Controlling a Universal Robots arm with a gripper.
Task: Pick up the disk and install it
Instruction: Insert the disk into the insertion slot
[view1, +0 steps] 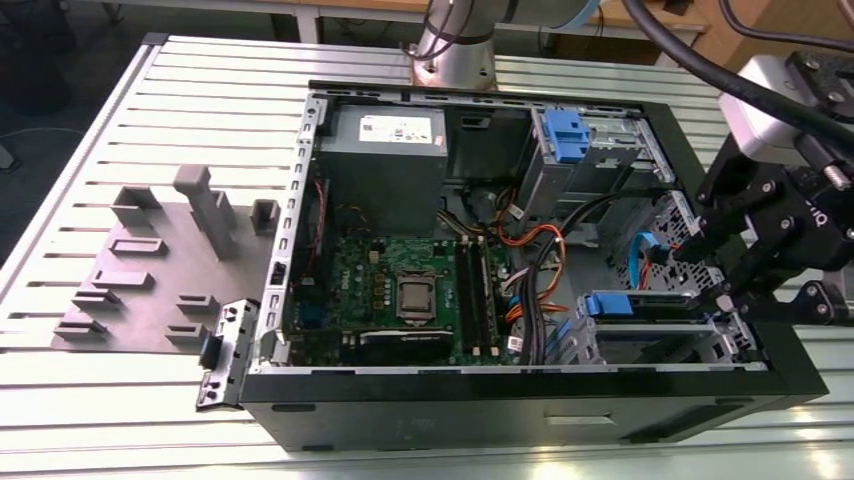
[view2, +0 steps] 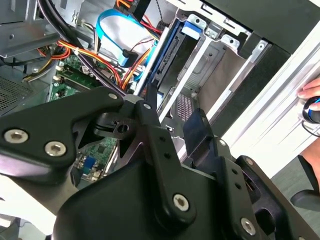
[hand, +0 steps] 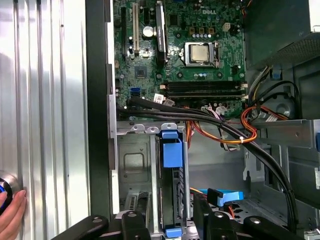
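Your disk (hand: 172, 200) stands on edge in a slot of the grey drive cage (hand: 135, 160), with its blue handle (hand: 172, 151) at the end nearer the motherboard (hand: 200, 55). Your hand (hand: 170, 222) is spread open above the cage. It has one finger (hand: 134, 222) on each side of the disk and grips nothing. Orange and black cables (hand: 225, 127) cross between the cage and the motherboard. In the exterior view, the open case (view1: 534, 405) lies on its side on the slatted desk (view1: 120, 400), with the cage on that view's right.
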